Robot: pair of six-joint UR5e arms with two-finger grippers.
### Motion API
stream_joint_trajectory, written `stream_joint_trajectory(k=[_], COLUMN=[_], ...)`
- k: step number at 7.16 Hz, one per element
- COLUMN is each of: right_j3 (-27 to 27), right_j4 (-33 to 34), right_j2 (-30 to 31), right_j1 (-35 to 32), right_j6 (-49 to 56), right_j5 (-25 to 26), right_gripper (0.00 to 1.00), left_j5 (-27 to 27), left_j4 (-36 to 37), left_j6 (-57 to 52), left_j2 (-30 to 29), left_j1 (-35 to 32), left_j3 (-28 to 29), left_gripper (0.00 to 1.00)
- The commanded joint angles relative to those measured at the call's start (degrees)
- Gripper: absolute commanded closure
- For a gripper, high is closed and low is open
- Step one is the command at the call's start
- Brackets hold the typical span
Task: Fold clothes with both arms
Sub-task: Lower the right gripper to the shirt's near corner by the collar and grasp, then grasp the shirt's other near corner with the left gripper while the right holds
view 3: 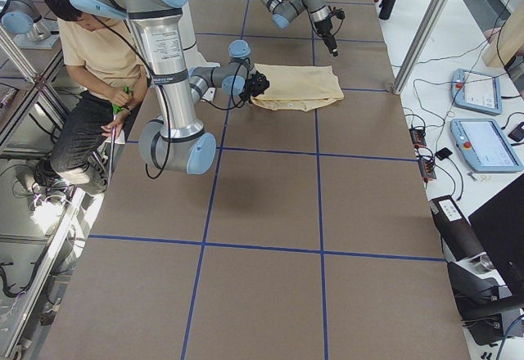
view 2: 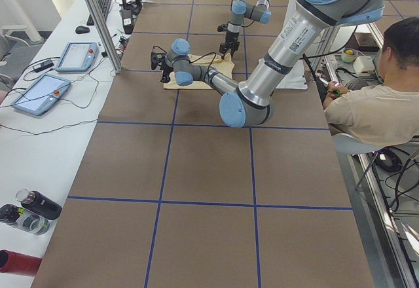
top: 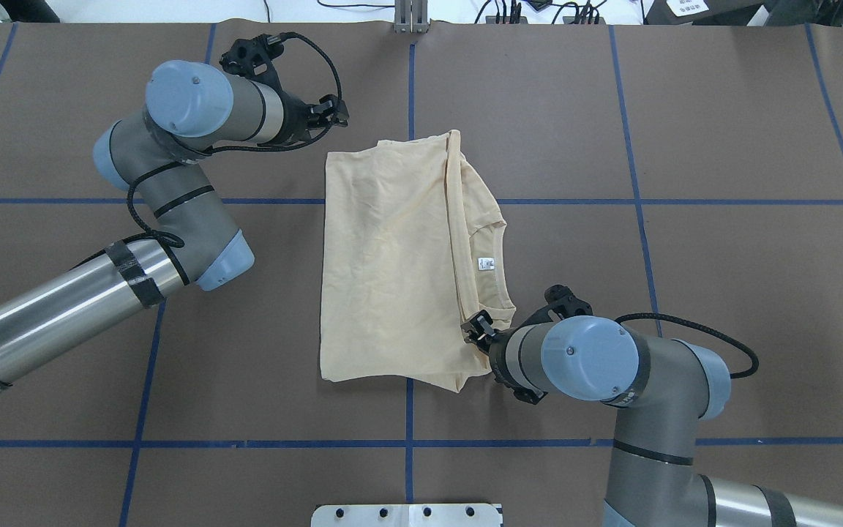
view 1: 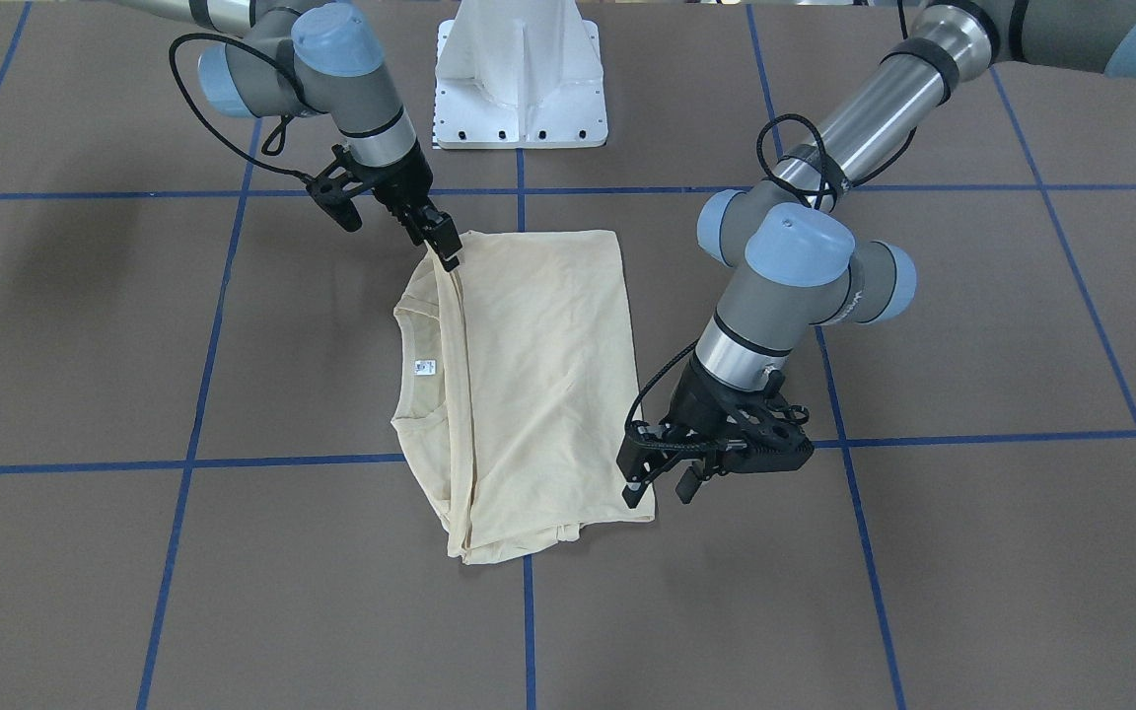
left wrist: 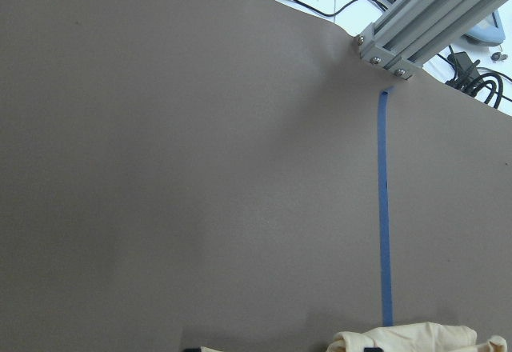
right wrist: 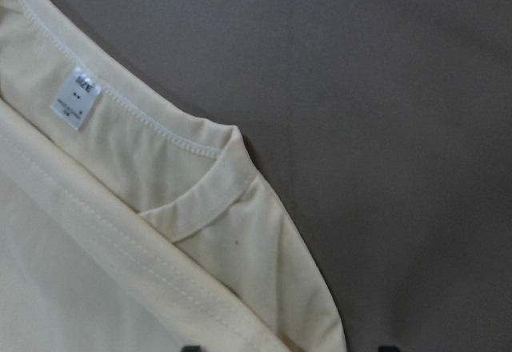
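- A pale cream-yellow shirt (view 1: 538, 375) lies folded into a long block in the middle of the brown tabletop (view 1: 923, 552), with no print showing.
- It sits across one of the blue tape lines (view 1: 282, 460) that mark the tabletop into squares.
- The round neck opening (view 1: 408, 399) and its small white label (view 1: 424, 368) show on the part of the shirt towards the robot's right. A folded layer covers the rest.
- The right end effector (view 1: 445, 247) is at the corner of the shirt nearest the white base (view 1: 521, 89), right at the stitched edge of the folded layer.
- In the right wrist view two dark fingertips (right wrist: 189, 347) stand apart at the bottom edge, with that stitched edge running down between them. The end effector is therefore spread, not clamped.
- The left end effector (view 1: 660, 485) is at the opposite corner, on the side away from the base, pointing down at the tabletop.
- Its two fingers (view 1: 633, 483) are set wide. One is at the shirt's corner, and the other is over bare tabletop just beside the cloth.
- In the left wrist view a bunched bit of cloth shows at the bottom edge, beside a tape line.
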State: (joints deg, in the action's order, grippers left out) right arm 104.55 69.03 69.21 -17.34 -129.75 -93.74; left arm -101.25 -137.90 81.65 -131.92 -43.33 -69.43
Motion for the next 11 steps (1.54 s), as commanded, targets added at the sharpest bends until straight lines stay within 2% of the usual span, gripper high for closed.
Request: stream_joint_trajectory(k=[1, 2, 3, 4, 5, 7, 8, 10, 11], right_j3=[-0.13, -0.13, -0.39, -1.01, -0.84, -0.49, 0.47, 4.15, 4.52], right_j4=[-0.12, -0.21, -0.38, -0.65, -0.65, -0.65, -0.13, 1.80, 3.03], right_j2=[-0.21, -0.30, -0.30, -0.39, -0.82, -0.83, -0.83, 0.22, 0.23], right_j1=[0.11, 0.11, 0.11, 0.20, -0.06, -0.24, -0.50, -0.77, -0.60], right_j6=[-2.50, -4.79, -4.81, -4.90, -4.90, -4.81, -4.81, -4.81, -4.81], right_j5=[0.05, 0.05, 0.05, 0.05, -0.04, -0.12, -0.39, -0.74, -0.74], right_gripper=[0.36, 0.75, 0.88, 0.90, 1.00, 1.00, 1.00, 1.00, 1.00], left_j5=[0.00, 0.00, 0.00, 0.00, 0.00, 0.00, -0.09, -3.23, -3.17], left_j4=[0.00, 0.00, 0.00, 0.09, 0.09, 0.18, 0.26, 0.26, 0.18], left_j6=[0.00, 0.00, 0.00, 0.00, 0.00, 0.00, 0.09, 3.14, 9.17], left_j2=[0.09, 0.09, 0.09, 0.18, 0.18, 0.62, 2.62, 11.47, 13.08], left_j1=[0.00, 0.00, 0.00, -0.09, -0.09, -0.09, -0.17, 0.09, 0.78], left_j3=[0.00, 0.00, 0.00, 0.00, -0.26, -1.58, -4.63, -15.07, -16.95], left_gripper=[0.26, 0.26, 0.27, 0.28, 0.28, 0.28, 0.28, 0.28, 0.28])
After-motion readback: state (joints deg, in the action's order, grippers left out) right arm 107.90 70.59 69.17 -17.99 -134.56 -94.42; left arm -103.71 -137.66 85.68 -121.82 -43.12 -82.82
